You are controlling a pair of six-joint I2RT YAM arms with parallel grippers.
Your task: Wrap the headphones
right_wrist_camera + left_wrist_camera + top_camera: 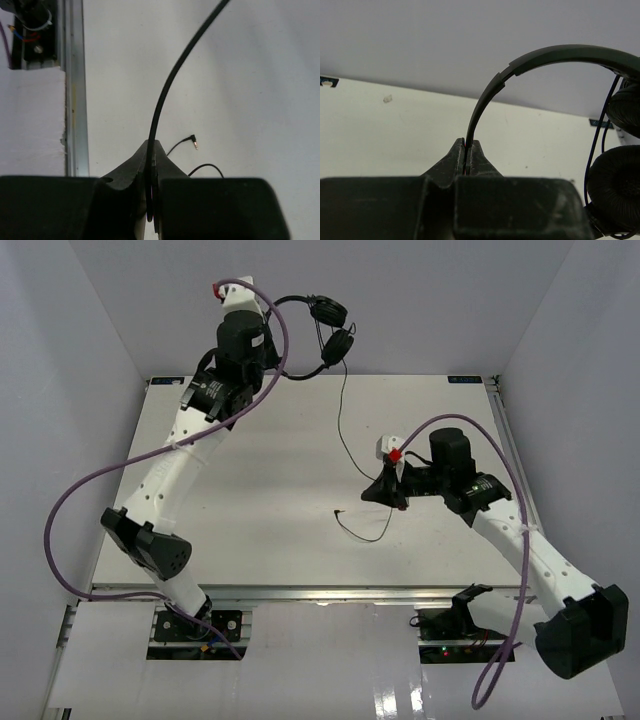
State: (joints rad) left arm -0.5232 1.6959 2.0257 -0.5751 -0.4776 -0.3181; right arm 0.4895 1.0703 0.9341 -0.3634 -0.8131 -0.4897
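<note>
Here the left gripper (468, 146) clamps the small black on-ear headphones (328, 312) by the headband (545, 54), which arches up and right from it; the right gripper (151, 146) pinches their thin black cord (155, 120), which stretches ahead.

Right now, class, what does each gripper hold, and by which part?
Left gripper: small black on-ear headphones, by the headband. Right gripper: their thin black cord.
</note>
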